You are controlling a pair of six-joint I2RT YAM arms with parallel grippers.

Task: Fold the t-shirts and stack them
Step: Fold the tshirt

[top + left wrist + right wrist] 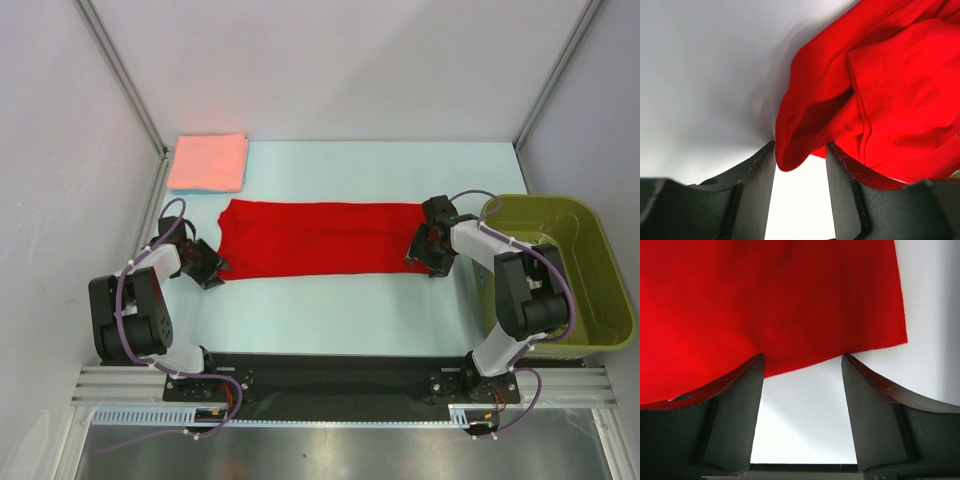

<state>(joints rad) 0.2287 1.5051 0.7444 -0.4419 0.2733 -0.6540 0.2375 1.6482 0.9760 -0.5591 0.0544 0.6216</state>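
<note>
No text, label, brand, number or sign can be read in any of the views. The red t-shirt [320, 238], the folded salmon-pink t-shirt [208, 161] and the olive-green basket [600, 280] all show plain, unmarked surfaces. Any marking on the arms is too small to make out.

Robot lab cell, white panels [330, 60], aluminium posts [117, 65]
</note>
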